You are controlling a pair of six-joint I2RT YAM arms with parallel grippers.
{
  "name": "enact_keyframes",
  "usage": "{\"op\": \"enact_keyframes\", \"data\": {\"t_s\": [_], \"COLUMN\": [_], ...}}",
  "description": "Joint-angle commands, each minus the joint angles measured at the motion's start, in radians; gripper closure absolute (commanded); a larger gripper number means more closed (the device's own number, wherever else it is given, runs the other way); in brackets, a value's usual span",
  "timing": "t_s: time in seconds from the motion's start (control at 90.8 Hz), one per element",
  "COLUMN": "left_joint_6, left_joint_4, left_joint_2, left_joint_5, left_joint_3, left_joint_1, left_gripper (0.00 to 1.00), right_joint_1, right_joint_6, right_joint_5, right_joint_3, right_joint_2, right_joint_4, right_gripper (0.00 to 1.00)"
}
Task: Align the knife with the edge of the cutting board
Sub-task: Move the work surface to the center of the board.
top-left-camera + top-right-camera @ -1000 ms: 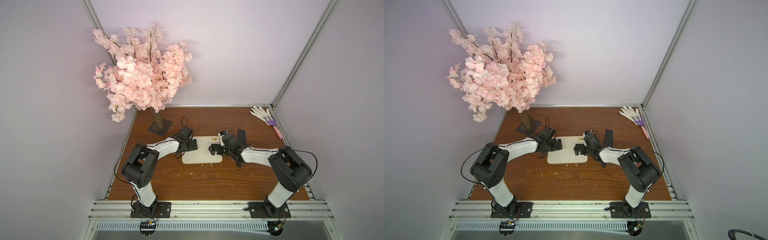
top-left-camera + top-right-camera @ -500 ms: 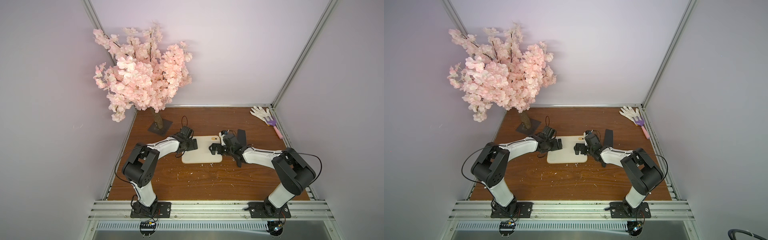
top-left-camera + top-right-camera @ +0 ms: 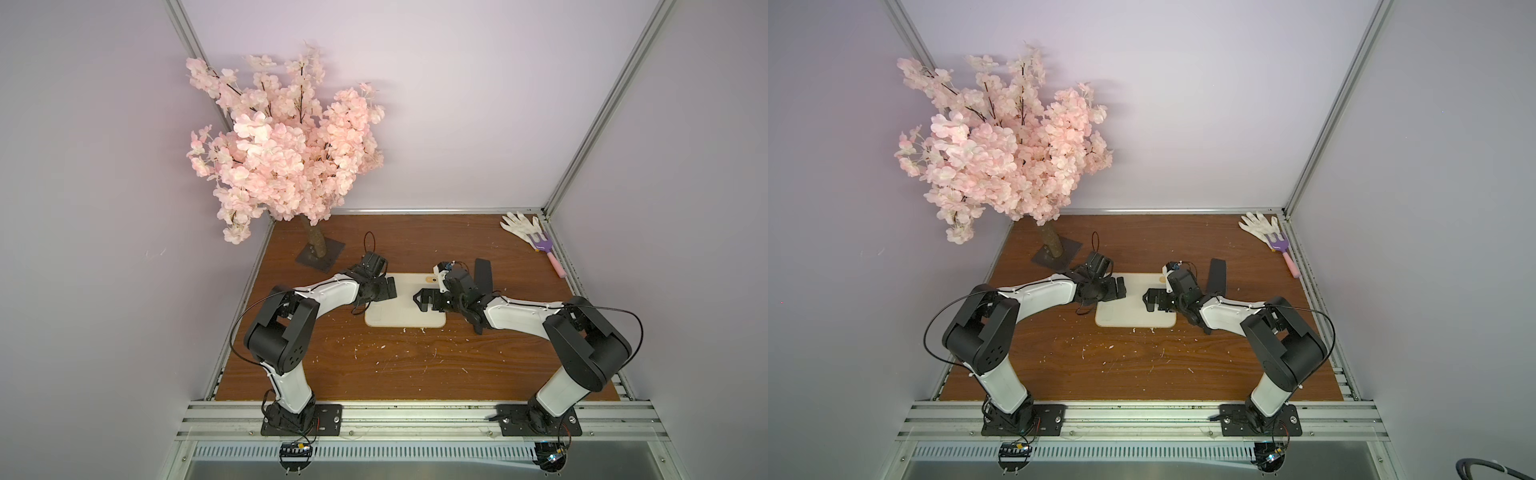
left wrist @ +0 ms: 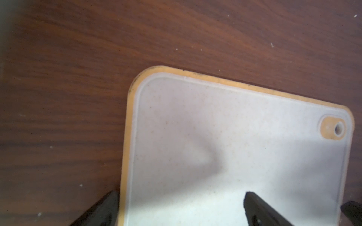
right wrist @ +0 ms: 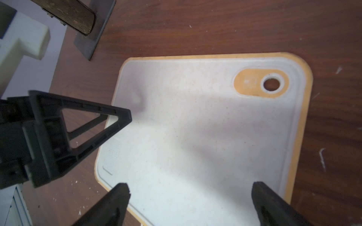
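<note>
1. While both arms reach in from the near rail, the board lies flat near the middle of the table, with its hole at the far right corner.
2. In both top views the knife lies on the table to the right of the board, near it but not touching.
3. Its broad blade is at the far end. Its handle runs toward the near side under the right arm. It follows the board's right edge roughly, with a slight tilt.
4. The right gripper is over the board's right part, jaws wide apart and empty. In the right wrist view its 2 fingertips frame bare board. Whether they touch the surface I cannot tell.
5. The left gripper is at the board's left edge, jaws also apart and empty. In the left wrist view, 1 finger is over the table just outside the edge and the other is over the board.
6. The 2 grippers face each other across the board and are apart.
7. The tree stands on its dark base at the far left.
8. The glove and the rake lie in the far right corner, well apart from the knife.
9. White crumbs dot the table on the board's near side.
</note>
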Motion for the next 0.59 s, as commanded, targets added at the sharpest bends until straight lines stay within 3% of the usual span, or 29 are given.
{"op": "enact_keyframes", "data": {"t_s": [0.0, 0.583], "left_joint_6": [0.002, -0.015], "left_joint_4": [-0.024, -0.056], "left_joint_2": [0.037, -0.065], "left_joint_5": [0.053, -0.045], "left_joint_3": [0.003, -0.004], "left_joint_1": [-0.005, 0.032], "left_gripper": [0.0, 0.0], "right_joint_1": [0.002, -0.019], "right_joint_6": [0.001, -0.066], "right_joint_5": [-0.009, 0.071], "right_joint_3": [0.009, 0.037], "right_joint_2": [-0.016, -0.127], "right_joint_4": [0.022, -0.137], "right_gripper": [0.01, 0.0]}}
